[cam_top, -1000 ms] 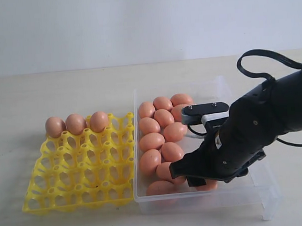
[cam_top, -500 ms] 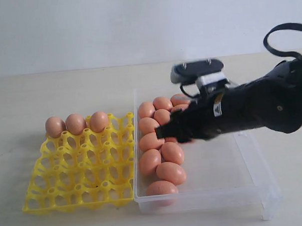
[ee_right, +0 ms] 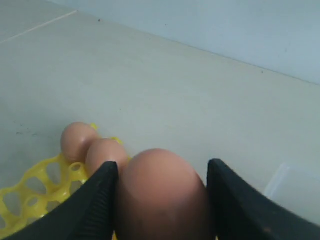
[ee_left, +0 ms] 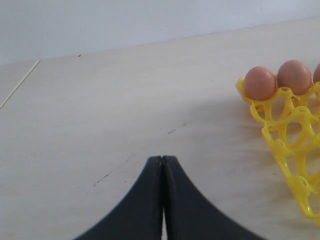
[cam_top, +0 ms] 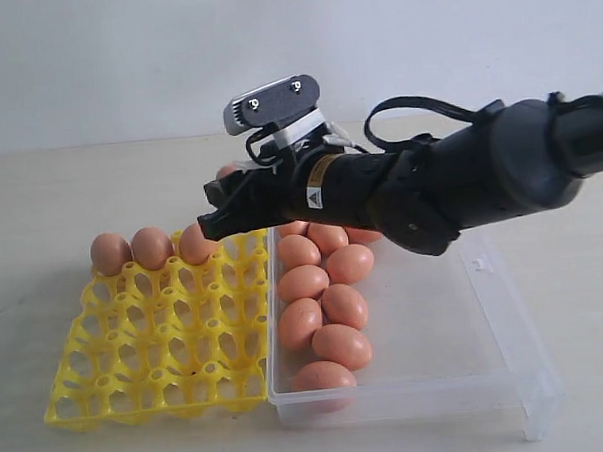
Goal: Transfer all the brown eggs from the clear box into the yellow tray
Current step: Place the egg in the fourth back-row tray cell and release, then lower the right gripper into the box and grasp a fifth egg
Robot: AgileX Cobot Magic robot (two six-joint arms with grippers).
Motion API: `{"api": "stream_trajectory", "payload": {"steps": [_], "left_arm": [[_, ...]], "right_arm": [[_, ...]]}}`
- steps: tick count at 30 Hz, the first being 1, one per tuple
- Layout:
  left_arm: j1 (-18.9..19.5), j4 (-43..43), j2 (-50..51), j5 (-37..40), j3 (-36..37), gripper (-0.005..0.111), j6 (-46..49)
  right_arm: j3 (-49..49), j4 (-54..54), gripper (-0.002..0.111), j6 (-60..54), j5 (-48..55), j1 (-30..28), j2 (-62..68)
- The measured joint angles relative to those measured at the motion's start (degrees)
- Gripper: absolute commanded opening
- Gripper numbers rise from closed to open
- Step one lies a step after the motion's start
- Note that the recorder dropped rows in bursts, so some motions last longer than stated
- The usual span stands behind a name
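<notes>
My right gripper [cam_top: 214, 218] is shut on a brown egg [ee_right: 160, 192] and hangs over the back right corner of the yellow tray [cam_top: 146, 343], just right of the row of three eggs [cam_top: 150, 248] there. In the right wrist view the egg fills the gap between the black fingers [ee_right: 102, 200], with tray eggs [ee_right: 79, 141] beyond. Several brown eggs [cam_top: 303, 282] lie in the left half of the clear box [cam_top: 505, 307]. My left gripper [ee_left: 162, 159] is shut and empty over bare table, left of the yellow tray [ee_left: 295, 145].
The box stands right against the tray's right side. The right arm [cam_top: 450, 184] stretches over the box's back half, with a black cable loop above it. Pale bare table surrounds both containers, and a white wall is behind.
The right gripper has lifted out of the clear box with an egg and swung left and back to above the tray's rear right corner. The left gripper has stayed shut and still.
</notes>
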Motion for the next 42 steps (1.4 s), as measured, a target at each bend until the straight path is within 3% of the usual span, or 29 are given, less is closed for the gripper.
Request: {"api": "stream_trajectory", "payload": {"steps": [15,19,24,27,34,42], "left_arm": [[0.0,0.0,0.0,0.0,0.0,0.0,0.0],[0.0,0.0,0.0,0.0,0.0,0.0,0.0],[0.0,0.0,0.0,0.0,0.0,0.0,0.0],[0.0,0.0,0.0,0.0,0.0,0.0,0.0],[0.0,0.0,0.0,0.0,0.0,0.0,0.0],[0.0,0.0,0.0,0.0,0.0,0.0,0.0]], "right_arm": [[-9.2,-0.6,0.003,0.5,4.3,0.0,11.3],[-9.8,-0.8,0.019,0.4,4.7,0.0,12.2],[-9.8,-0.8,0.051,0.1,4.7,0.0,12.5],[-9.8,-0.9,0.062,0.0,4.7,0.0,12.5],[-9.8,-0.9,0.062,-0.9,7.8,0.0,10.9],[-9.8,-0.6,0.057,-4.4,27.4,0.0,-4.4]]}}
